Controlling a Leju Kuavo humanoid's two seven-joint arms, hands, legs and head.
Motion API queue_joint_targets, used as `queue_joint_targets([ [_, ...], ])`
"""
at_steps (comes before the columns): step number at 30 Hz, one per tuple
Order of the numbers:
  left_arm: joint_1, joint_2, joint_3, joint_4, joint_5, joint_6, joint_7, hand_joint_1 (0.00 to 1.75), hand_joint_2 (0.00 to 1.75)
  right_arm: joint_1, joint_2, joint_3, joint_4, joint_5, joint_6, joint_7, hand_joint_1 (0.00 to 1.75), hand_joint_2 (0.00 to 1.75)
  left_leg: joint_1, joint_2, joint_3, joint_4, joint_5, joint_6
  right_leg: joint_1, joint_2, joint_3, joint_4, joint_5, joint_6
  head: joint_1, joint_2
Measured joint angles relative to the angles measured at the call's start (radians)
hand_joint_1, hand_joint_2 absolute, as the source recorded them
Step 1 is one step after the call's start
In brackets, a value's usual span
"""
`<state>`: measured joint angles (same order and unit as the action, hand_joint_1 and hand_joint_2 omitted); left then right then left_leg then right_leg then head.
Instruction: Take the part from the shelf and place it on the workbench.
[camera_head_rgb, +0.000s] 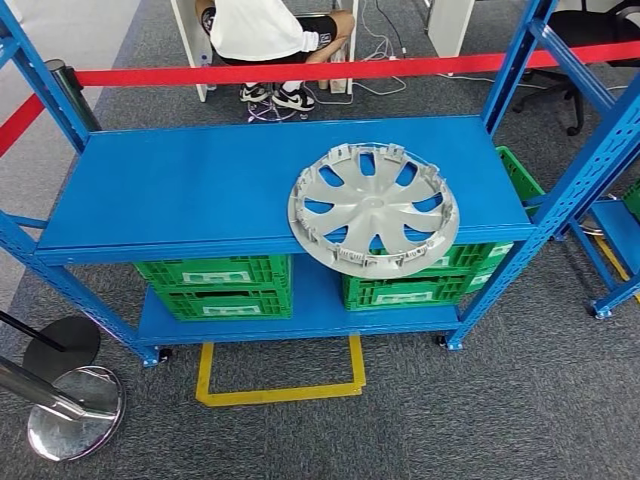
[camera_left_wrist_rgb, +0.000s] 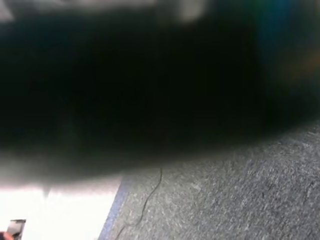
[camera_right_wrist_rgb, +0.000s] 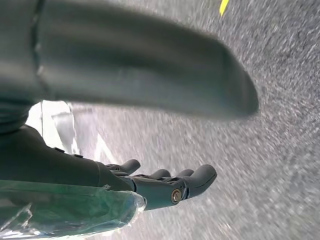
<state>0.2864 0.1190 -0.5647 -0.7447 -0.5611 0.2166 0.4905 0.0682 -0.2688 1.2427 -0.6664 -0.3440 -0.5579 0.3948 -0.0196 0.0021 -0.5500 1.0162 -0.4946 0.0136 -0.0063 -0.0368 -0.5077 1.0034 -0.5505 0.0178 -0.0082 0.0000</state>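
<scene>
On the shelf (camera_head_rgb: 226, 185) lies the hubcap (camera_head_rgb: 373, 208); my right hand (camera_right_wrist_rgb: 151, 187), fingers spread and empty, should grip its overhanging rim; my left hand's state I cannot tell.

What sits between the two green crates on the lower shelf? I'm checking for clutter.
Nothing: in the head view, bare blue lower shelf separates the left crate from the right crate.

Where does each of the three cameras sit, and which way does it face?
Head view: high on the body, looking forward and down at the blue shelf holding the wheel cover; no arm shows.
Left wrist view: faces grey carpet, mostly a dark blur.
Right wrist view: behind the right hand, fingers apart and empty, facing carpet.
Shared: the grey carpet, in all three.
</scene>
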Motion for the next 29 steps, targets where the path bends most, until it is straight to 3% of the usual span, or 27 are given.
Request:
queue_joint_targets([
  [9,-0.015,-0.009,0.081,0.021,0.104,-0.037,-0.075,0.0,1.75,0.013,0.026,-0.21,0.012,0.038,0.103,-0.072,0.0,1.75,0.002,0.0,0.001,0.0,0.0,0.0,0.001,0.0,0.001,0.0,0.0,0.0,0.0,0.0],
  [13,-0.024,-0.018,0.127,0.045,0.153,-0.055,-0.119,0.0,0.0,0.023,0.045,-0.314,0.028,0.07,0.152,-0.106,0.0,0.0,0.002,0.0,0.001,0.0,0.0,0.0,0.001,0.0,0.001,0.0,0.0,0.0,0.0,0.0],
  [29,-0.067,-0.059,0.32,0.166,0.341,-0.129,-0.29,0.0,0.0,0.054,0.138,-0.731,0.121,0.196,0.34,-0.238,0.0,0.0,0.001,0.0,0.001,0.0,0.0,0.0,0.001,0.0,0.001,0.0,0.0,0.0,0.0,0.0],
])
